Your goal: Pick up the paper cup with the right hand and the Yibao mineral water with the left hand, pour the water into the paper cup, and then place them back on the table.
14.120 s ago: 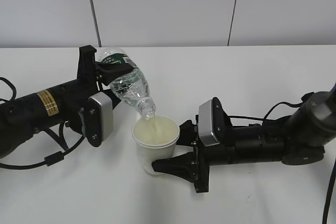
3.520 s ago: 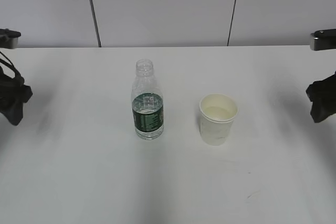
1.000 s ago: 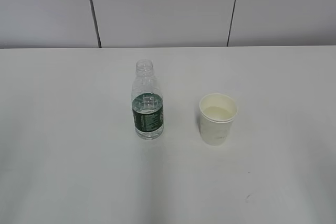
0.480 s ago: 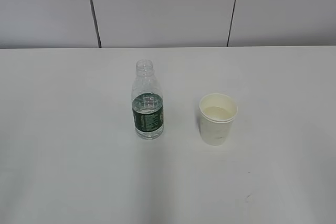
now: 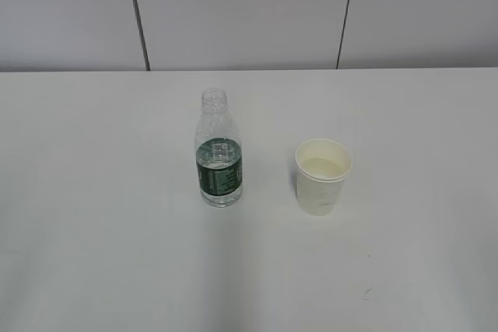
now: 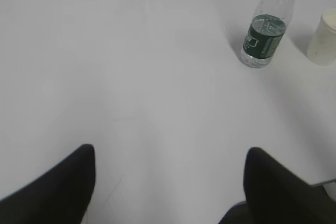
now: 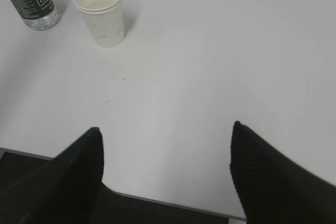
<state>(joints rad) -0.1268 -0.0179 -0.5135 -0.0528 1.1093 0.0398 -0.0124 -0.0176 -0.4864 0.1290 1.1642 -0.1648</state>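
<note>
Yibao mineral water (image 5: 219,157) stands left of paper cup (image 5: 323,176)

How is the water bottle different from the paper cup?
The Yibao mineral water is taller and see-through with a dark green label; the paper cup is shorter, cream-white and plain. The bottle narrows to a small neck; the cup opens wide. Both stand upright, apart, on the table.

The Yibao mineral water (image 5: 219,153) is clear plastic with a dark green label band printed in white; the paper cup (image 5: 322,176) is cream-white outside and pale yellowish inside. The table (image 5: 117,254) is plain white with a few tiny dark specks; the wall (image 5: 233,13) behind is light grey, split by thin dark vertical seams; both grippers' fingers (image 6: 52,187) are black.
</note>
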